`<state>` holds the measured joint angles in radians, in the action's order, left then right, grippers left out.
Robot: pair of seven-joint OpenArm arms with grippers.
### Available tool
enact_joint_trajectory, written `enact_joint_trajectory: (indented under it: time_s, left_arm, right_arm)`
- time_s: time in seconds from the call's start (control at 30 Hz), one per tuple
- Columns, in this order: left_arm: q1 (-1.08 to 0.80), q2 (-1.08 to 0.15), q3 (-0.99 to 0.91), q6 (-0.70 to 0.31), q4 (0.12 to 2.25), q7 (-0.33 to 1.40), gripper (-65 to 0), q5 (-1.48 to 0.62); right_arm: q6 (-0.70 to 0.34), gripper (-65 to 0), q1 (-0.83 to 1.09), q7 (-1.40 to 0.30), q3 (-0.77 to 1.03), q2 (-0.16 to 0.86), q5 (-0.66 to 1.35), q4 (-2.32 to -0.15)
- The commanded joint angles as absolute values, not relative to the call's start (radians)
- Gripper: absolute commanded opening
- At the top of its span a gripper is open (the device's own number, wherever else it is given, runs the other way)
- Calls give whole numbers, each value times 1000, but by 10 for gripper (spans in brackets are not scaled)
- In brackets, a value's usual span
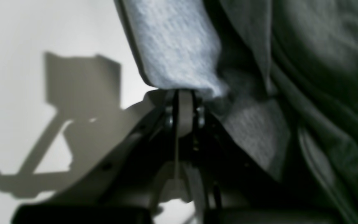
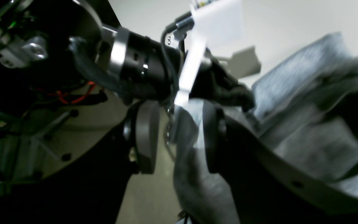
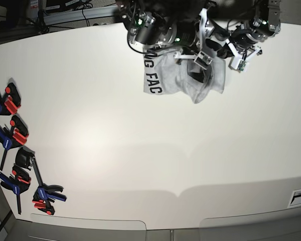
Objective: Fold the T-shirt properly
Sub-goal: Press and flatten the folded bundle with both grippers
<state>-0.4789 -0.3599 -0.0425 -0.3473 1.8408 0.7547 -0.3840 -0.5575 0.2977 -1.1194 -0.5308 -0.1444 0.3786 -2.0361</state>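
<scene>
T-shirt (image 3: 183,75), black lettering "FAC"

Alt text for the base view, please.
Two robot arms are at the far edge of a white table, one holding up part of a bunched grey T-shirt, its black lettering visible on the left. Red and blue clamps line the table's left edge.

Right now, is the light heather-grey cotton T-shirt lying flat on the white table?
No, the T-shirt is bunched and partly held up by one gripper, black lettering showing.
</scene>
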Motion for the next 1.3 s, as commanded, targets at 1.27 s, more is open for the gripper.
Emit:
enact_joint_trajectory:
  time_s: [1.27]
  left_arm:
    - [-154,-297,80,-419,1740,738,-438,-525]
  right_arm:
    - [-411,-428,327,-956,84,-153,398,-2047]
